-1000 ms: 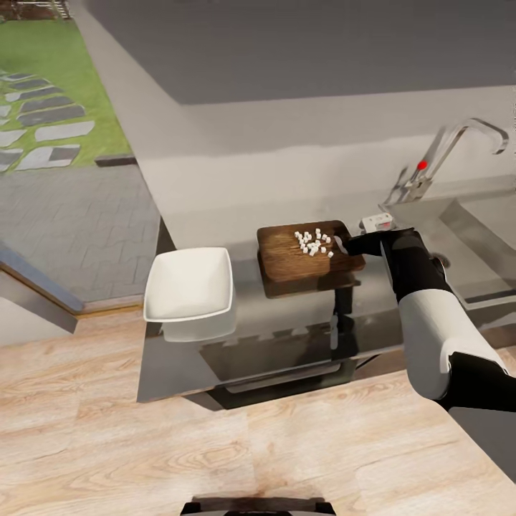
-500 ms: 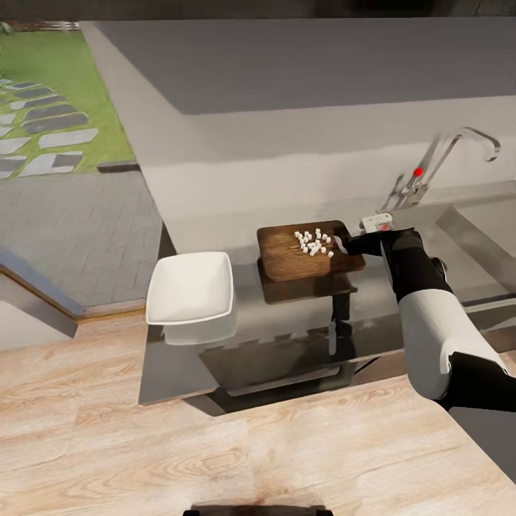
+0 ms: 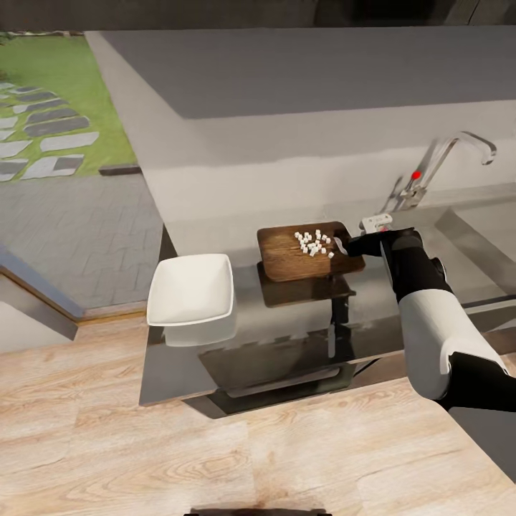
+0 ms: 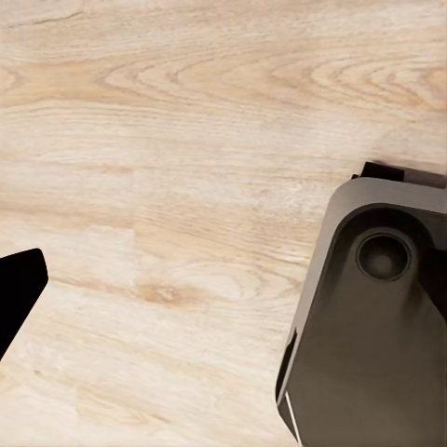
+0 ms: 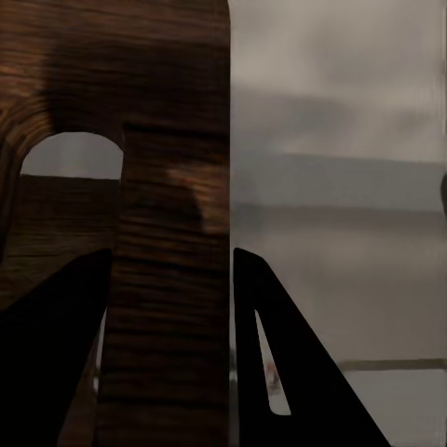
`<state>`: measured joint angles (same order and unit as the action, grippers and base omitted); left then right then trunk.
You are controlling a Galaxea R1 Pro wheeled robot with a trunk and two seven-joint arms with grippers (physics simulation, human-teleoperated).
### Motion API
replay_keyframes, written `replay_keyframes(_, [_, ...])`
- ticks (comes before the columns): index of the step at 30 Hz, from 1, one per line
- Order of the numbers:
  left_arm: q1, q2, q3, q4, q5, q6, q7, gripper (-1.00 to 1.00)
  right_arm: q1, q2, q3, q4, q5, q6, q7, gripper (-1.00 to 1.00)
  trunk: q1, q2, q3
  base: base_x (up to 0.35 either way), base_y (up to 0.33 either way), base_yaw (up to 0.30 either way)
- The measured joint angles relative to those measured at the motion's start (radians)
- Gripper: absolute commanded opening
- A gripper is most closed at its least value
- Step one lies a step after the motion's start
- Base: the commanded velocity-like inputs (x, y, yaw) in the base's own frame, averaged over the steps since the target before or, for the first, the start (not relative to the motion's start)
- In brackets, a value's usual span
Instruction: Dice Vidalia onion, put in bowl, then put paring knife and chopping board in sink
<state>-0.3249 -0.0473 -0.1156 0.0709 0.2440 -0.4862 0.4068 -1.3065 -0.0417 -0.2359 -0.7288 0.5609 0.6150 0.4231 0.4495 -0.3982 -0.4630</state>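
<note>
So the right gripper (image 3: 352, 246) is clamped on the handle end of the chopping board (image 3: 304, 252), fingers pinching the wood strip beside the slot; you can see that strip sitting between the two dark fingers (image 5: 56, 363) in the right wrist view. The board looks lifted off the countertop (image 3: 287, 337), judging by the shadow underneath it, and the diced onion (image 3: 313, 243) is piled near the handle end, right next to the gripper.

The bowl (image 3: 192, 288) sits at the counter's left end, well apart from the board. The sink (image 3: 473, 244) is over at the right end with the tap (image 3: 437, 161) behind it.

My guess is the step is carrying the board over to the bowl and tipping the dice in. Tips: keep the board dead level while travelling, since it's held by one end and those cubes are loose. Get the far end over the bowl's middle before tilting, then tilt slowly so the cubes slide down the length rather than off a side.

Left gripper: it's empty. The left wrist view just gets wood floor (image 4: 168, 140) and part of the robot's base (image 4: 372, 317).

I can't spot the knife anywhere.
</note>
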Motion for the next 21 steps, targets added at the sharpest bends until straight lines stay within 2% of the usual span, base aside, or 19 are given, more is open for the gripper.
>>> replay_keyframes(6, [0.0, -0.001, 0.0, 0.0, 0.0, 0.0, 0.0, 1.0, 0.0, 0.0, 0.007, 0.0, -0.001, 0.018, 0.0, -1.0, 0.0, 0.0, 0.0, 0.0, 0.0, 0.0])
replay_keyframes(10, [0.0, -0.001, 0.0, 0.0, 0.0, 0.0, 0.0, 1.0, 0.0, 0.0, 0.058, 0.0, -0.001, 0.028, 0.0, -1.0, 0.0, 0.0, 0.0, 0.0, 0.0, 0.0])
replay_keyframes(21, [0.0, 0.0, 0.0, 0.0, 0.0, 0.0, 0.0, 1.0, 0.0, -0.003, 0.065, -0.002, 0.0, 0.03, 0.0, -1.0, 0.0, 0.0, 0.005, 0.0, 0.0, 0.0])
